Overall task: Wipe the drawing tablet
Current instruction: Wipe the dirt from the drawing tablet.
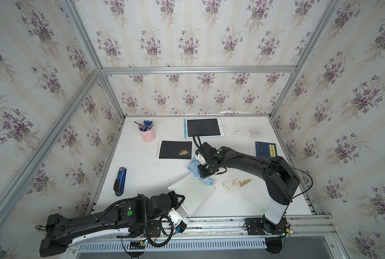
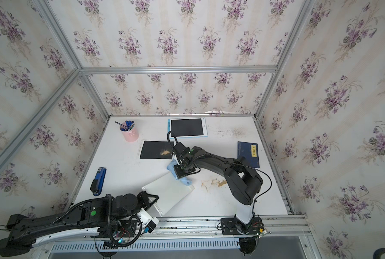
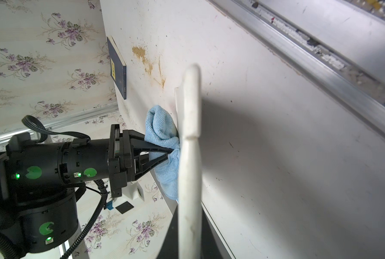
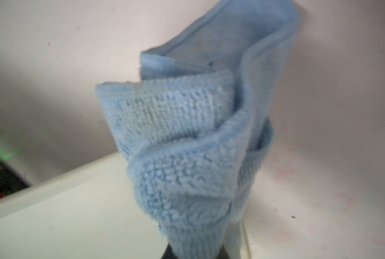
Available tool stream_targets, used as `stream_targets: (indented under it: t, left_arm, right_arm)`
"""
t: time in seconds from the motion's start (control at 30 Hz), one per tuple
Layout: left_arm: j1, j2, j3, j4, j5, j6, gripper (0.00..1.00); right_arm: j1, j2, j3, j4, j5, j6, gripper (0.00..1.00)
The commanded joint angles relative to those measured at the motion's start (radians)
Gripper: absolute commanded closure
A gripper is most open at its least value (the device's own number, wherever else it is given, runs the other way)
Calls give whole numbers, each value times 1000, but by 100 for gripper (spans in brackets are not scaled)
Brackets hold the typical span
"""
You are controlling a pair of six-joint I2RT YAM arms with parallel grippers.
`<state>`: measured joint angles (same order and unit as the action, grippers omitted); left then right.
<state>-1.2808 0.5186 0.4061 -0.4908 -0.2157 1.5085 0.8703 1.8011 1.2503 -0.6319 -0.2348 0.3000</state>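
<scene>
Left gripper (image 1: pixel 180 201) clamps the white tablet (image 1: pixel 193 192) near the tabletop's (image 1: pixel 142 170) front edge; right gripper (image 3: pixel 171 151) presses its pinched blue cloth (image 3: pixel 162 130) onto it.

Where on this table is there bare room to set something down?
Bare patches: between the stapler and the black mat; the back right corner between the blue-framed tablet and the blue book. Crowded: the centre, where the cloth and the white slab meet, beside spilled crumbs.
</scene>
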Motion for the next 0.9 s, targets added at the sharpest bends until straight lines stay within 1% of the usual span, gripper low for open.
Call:
stream_targets:
  t: [0.0, 0.17, 0.27, 0.3, 0.37, 0.43, 0.5, 0.57, 0.67, 0.7, 0.77, 0.87]
  left_arm:
    - [0, 3, 3, 3, 2, 11, 100]
    - [0, 8, 2, 4, 2, 10, 100]
    - [0, 9, 3, 1, -2, 9, 100]
    - [0, 9, 2, 3, -1, 11, 100]
    - [0, 9, 1, 5, -1, 12, 100]
    - [-1, 9, 2, 6, -4, 12, 100]
    - [-2, 9, 3, 8, -4, 15, 100]
    - [-1, 6, 3, 7, -3, 14, 100]
    - [-2, 3, 3, 5, -3, 15, 100]
    - [-2, 1, 3, 5, -4, 15, 100]
    - [-2, 1, 3, 3, -4, 16, 100]
    - [-4, 0, 3, 3, -4, 16, 100]
  right_arm:
    - [54, -24, -4, 24, -185, -40, 100]
    - [131, -121, -2, 79, -408, -59, 100]
    - [147, -146, 2, 85, -486, -63, 100]
    - [146, -145, 1, 84, -487, -62, 100]
    - [141, -123, 7, 61, -447, -64, 100]
    - [106, -86, 2, 51, -400, -42, 100]
    - [37, -56, -33, 78, -363, 8, 100]
    - [-62, -40, -78, 103, -297, 42, 100]
    - [-174, -26, -117, 122, -206, 48, 100]
    - [-201, -22, -126, 128, -201, 50, 100]
    - [-217, -19, -130, 126, -205, 37, 100]
    - [-188, -30, -128, 123, -262, 10, 100]
